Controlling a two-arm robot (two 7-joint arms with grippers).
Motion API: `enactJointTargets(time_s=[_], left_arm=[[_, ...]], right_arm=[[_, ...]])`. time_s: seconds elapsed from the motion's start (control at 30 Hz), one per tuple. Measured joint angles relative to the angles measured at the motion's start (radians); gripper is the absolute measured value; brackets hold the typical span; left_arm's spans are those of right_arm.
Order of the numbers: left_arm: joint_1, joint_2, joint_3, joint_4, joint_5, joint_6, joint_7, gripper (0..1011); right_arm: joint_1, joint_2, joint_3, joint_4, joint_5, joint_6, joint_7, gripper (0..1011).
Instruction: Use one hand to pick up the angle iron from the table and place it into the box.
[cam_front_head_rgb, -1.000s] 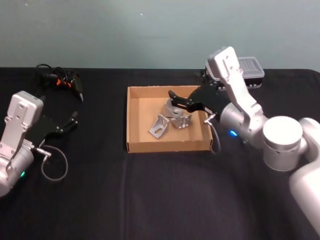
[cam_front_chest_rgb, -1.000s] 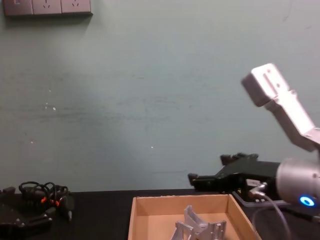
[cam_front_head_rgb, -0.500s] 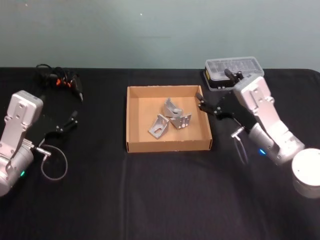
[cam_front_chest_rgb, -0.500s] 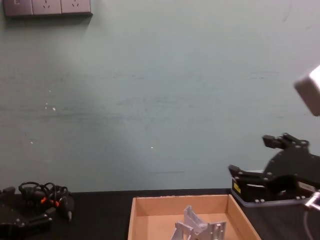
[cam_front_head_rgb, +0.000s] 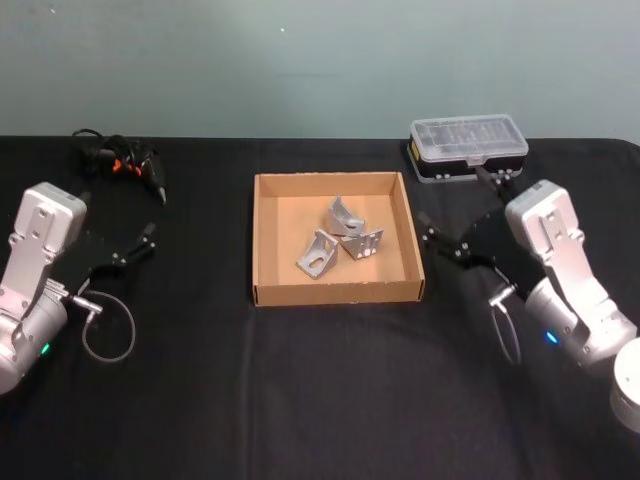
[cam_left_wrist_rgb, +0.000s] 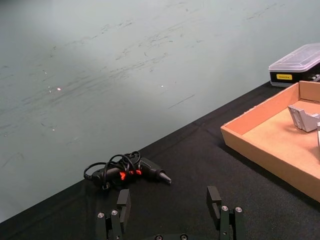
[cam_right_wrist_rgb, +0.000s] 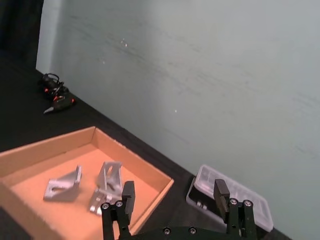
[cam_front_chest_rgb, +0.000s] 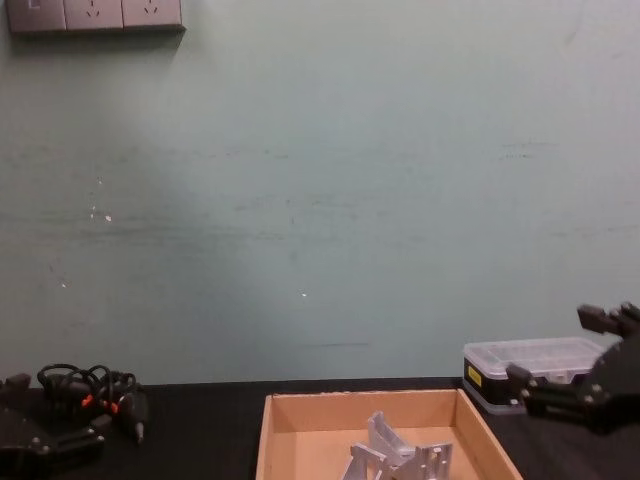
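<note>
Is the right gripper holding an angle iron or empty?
Empty: the right gripper is open beside the box, nothing between its fingers; three angle irons lie inside.

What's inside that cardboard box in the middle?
Three grey metal angle brackets lie bunched on the floor of the box. The near wall hides a strip of that floor, so anything there stays unseen.

Items on my table, outside the job

One clear-lidded plastic case (cam_front_head_rgb: 468, 146), far right; one tangled black cable bundle with orange marks (cam_front_head_rgb: 118, 161), far left; wall sockets (cam_front_chest_rgb: 95, 14) above.
</note>
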Motion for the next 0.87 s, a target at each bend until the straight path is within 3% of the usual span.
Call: enactJointTargets(time_s=[0.87], left_arm=[[0.0,0.0,0.0,0.0,0.0,0.0,0.0,1000]], right_arm=[[0.002,-0.001,-0.001,0.002,0.003,0.0,0.002,1003]])
